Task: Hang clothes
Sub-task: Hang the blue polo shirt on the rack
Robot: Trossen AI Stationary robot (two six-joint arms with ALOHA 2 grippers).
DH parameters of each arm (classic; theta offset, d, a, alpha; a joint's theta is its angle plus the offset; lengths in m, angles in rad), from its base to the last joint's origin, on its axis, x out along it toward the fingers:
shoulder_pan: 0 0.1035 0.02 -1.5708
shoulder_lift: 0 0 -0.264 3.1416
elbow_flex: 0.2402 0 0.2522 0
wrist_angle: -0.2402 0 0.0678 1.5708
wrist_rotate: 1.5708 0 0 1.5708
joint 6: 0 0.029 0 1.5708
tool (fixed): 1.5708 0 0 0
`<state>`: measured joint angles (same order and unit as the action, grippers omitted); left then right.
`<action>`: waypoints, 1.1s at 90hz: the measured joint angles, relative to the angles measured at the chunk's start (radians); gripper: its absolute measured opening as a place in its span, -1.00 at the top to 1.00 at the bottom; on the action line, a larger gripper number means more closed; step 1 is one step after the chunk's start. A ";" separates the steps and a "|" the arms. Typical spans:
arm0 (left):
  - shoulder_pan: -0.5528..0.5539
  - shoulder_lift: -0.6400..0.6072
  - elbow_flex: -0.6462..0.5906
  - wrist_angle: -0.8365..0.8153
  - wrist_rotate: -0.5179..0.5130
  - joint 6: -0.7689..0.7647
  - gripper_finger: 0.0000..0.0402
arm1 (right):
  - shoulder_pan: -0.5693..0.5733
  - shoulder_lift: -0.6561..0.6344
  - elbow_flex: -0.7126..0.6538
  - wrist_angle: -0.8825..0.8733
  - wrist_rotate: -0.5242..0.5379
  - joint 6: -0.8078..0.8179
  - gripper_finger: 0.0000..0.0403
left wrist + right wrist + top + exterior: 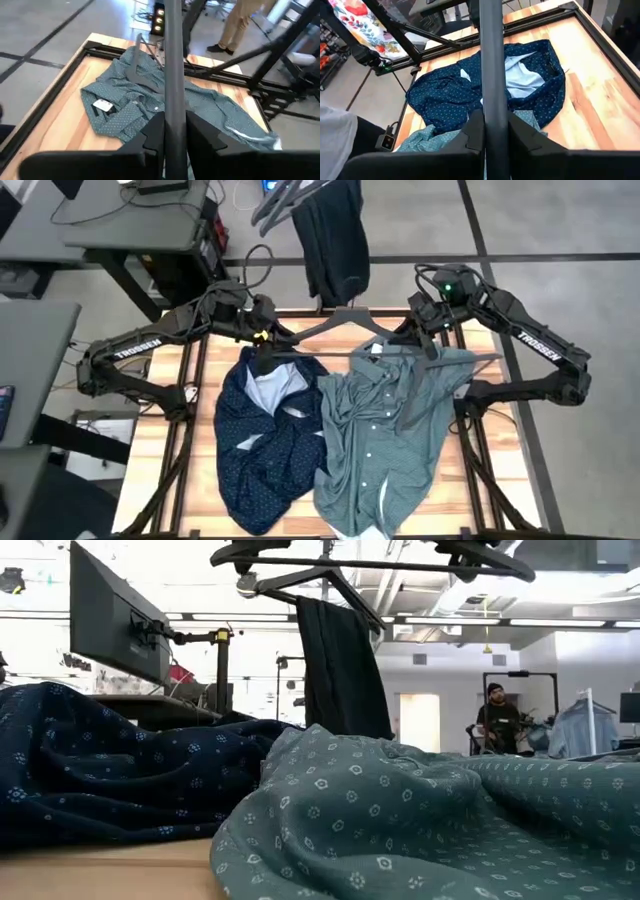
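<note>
A black hanger (345, 320) is held above the wooden slat table (160, 445), its bar clamped at either end by the left end effector (262, 352) and right end effector (430, 345). Crumpled below are the dotted navy shirt (265, 445) and patterned teal shirt (385, 435); charcoal jeans (332, 240) are hung beyond.

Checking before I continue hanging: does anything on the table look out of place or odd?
Yes. A second black hanger lies loose on the crumpled teal-green button-up shirt, not threaded in. The left gripper and right gripper both clamp one empty black hanger. The navy dotted shirt lies bunched.
</note>
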<state>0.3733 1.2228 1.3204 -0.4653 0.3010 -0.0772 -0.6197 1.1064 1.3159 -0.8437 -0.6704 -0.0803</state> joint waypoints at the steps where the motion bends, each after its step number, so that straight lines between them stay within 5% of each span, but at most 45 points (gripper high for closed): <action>1: 0.003 0.000 0.000 -0.004 -0.005 -0.006 0.68 | 0.000 0.000 0.000 -0.003 0.004 0.001 0.85; 44: 0.274 0.021 -0.072 -0.586 -0.411 -0.139 0.40 | -0.065 0.000 0.000 -0.117 0.054 -0.006 0.85; 76: 0.424 0.091 -0.378 -0.403 -0.358 -0.028 0.38 | -0.056 0.000 0.000 -0.131 0.052 -0.009 0.85; 99: 0.451 0.241 -0.433 -0.250 -0.350 0.071 0.38 | -0.058 0.003 0.000 -0.146 0.052 0.012 0.85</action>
<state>0.8241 1.4642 0.8876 -0.7152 -0.0490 -0.0061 -0.6776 1.1091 1.3159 -0.9896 -0.6182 -0.0683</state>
